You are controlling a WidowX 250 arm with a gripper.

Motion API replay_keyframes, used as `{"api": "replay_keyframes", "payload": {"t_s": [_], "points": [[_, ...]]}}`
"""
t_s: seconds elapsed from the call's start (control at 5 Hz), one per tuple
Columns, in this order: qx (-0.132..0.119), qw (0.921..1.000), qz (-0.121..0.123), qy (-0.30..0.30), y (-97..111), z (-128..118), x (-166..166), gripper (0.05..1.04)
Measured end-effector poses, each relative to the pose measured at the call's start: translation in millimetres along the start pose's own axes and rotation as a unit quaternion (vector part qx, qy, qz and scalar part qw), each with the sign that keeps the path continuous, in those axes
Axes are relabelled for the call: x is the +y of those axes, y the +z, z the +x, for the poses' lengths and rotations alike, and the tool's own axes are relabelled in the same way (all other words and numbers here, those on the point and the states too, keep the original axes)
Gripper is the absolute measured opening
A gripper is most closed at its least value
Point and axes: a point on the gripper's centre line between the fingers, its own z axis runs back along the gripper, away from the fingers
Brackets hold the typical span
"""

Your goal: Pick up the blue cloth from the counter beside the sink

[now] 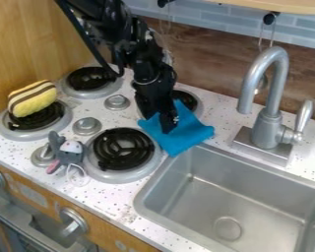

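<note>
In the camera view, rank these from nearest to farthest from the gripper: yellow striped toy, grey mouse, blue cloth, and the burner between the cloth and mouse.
1. Blue cloth: right at the gripper.
2. Burner: just left of the cloth.
3. Grey mouse: left of that burner.
4. Yellow striped toy: far left, on another burner.

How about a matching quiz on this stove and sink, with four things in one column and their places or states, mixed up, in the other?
Column one
1. blue cloth
2. yellow striped toy
3. mouse toy
4. faucet

Column two
A. upright behind the sink
B. on a burner by the wooden wall
C. at the gripper
D. gray, beside the front burner

Right pairs: 1-C, 2-B, 3-D, 4-A
</note>
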Motion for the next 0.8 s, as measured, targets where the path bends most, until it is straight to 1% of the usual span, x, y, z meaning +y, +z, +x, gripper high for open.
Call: {"api": "replay_keyframes", "payload": {"t_s": [0.2, 0.4, 0.6, 0.8], "points": [[-0.011, 0.9999, -0.002, -0.006, 3.9, 10.6, -2.7, 1.001], [0.017, 0.9995, -0.023, -0.015, -6.6, 6.2, -7.5, 1.001], [0.036, 0.9988, -0.030, -0.014, -12.7, 2.8, -7.5, 1.001], [0.048, 0.9978, -0.045, -0.011, -20.1, -0.9, -9.2, 1.001]]}}
